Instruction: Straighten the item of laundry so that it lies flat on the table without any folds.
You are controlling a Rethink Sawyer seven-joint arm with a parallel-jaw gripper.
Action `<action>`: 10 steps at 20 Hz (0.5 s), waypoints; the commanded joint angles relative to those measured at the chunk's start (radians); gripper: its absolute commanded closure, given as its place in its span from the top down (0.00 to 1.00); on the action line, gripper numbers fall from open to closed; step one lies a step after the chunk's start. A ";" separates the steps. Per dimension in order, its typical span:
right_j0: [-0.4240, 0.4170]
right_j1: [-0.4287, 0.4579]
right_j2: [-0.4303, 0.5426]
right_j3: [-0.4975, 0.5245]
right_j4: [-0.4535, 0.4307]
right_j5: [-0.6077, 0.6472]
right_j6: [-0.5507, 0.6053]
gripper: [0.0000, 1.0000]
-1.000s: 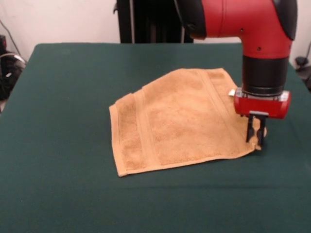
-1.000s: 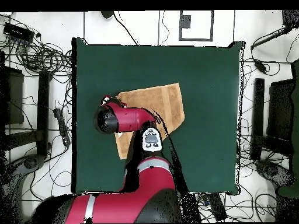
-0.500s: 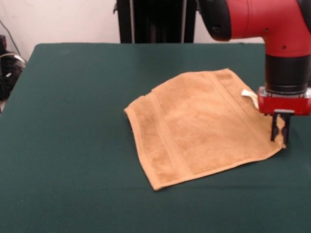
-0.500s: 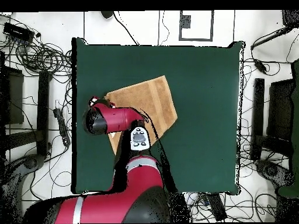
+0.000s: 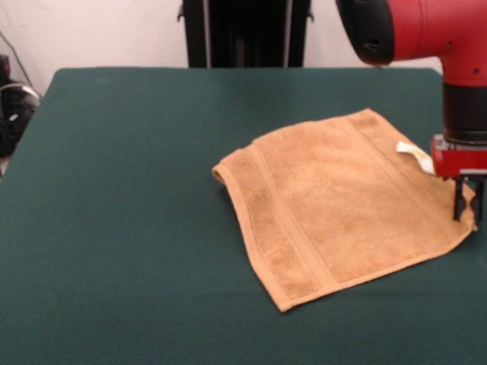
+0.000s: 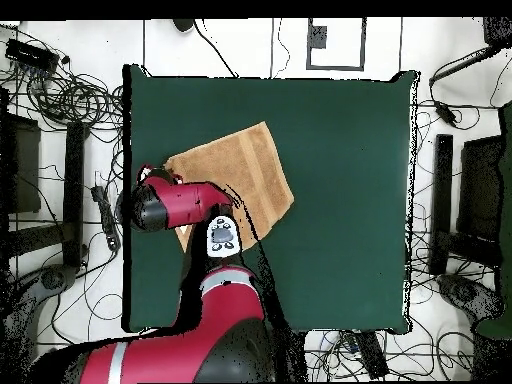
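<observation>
The towel [image 5: 346,201] lies on the green desk [image 5: 122,190], toward the right side in the front view, turned at an angle so that one corner points toward the camera. Woven bands run along its left part, and the left edge near the far corner curls up a little, casting a thin shadow. A small white tag [image 5: 415,154] sticks out from its right edge.

The claw [image 5: 465,207] hangs from the red arm [image 5: 426,34] at the picture's right edge, its dark fingers [image 5: 458,204] pressed together on the towel's right corner, which lifts slightly off the desk where they pinch it. The rest of the cloth lies mostly flat, with a slight ripple near the pinched corner.

In the overhead view the towel [image 6: 240,170] sits in the left half of the desk [image 6: 350,200], close to its left edge, and the arm [image 6: 170,205] covers the towel's lower left part, hiding the claw.
</observation>
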 commanded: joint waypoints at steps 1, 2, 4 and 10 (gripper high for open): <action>0.040 0.040 0.148 -0.056 0.045 0.111 0.063 0.00; 0.038 0.041 0.154 -0.056 0.048 0.112 0.066 0.00; 0.028 0.047 0.174 -0.060 0.048 0.106 0.061 0.00; 0.038 0.044 0.181 -0.092 0.063 0.124 0.072 0.00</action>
